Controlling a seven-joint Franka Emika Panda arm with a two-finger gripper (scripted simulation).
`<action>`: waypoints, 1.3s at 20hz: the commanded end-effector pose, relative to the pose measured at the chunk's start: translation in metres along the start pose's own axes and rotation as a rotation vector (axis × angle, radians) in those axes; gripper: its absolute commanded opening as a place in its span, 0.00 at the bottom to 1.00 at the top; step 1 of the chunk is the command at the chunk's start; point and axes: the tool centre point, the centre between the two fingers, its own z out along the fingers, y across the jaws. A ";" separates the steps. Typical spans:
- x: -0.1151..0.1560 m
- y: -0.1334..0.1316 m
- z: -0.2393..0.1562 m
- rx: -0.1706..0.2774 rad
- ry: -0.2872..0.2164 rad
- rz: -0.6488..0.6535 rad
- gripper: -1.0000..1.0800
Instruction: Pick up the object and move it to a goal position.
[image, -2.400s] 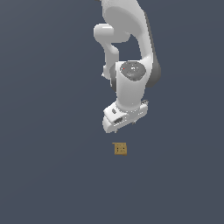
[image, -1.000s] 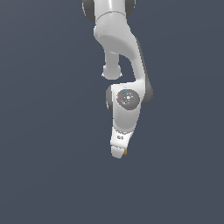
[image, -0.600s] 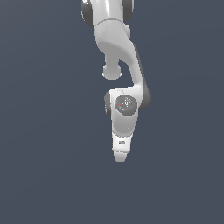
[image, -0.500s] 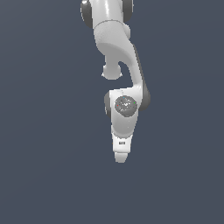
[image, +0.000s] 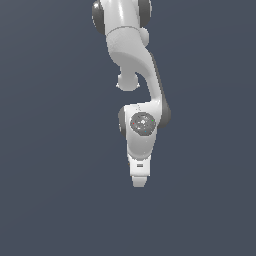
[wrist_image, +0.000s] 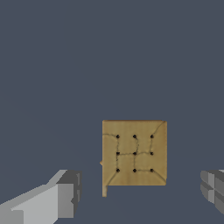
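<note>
The object (wrist_image: 134, 153) is a small tan-brown cube with dark dots and thin lines on its upper face, lying on the dark grey floor. In the wrist view it sits between the two fingers (wrist_image: 65, 197) of my gripper (wrist_image: 140, 192), nearer one of them, and touches neither. The jaws stand wide apart, so the gripper is open. In the exterior view the white arm points straight down, and the gripper (image: 138, 181) hides the cube entirely.
A plain dark grey floor (image: 50, 200) fills both views. Besides the white arm (image: 132, 55), which reaches down from the top of the exterior view, I see no other objects, walls or edges.
The arm has swung over the cube and come down low. The cube showed below the gripper before; now the gripper covers it in the exterior view.
</note>
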 end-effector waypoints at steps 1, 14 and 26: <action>0.000 0.000 0.000 0.000 0.000 0.000 0.96; 0.000 -0.001 0.049 0.000 0.000 -0.005 0.96; 0.000 0.000 0.050 0.000 0.000 -0.005 0.00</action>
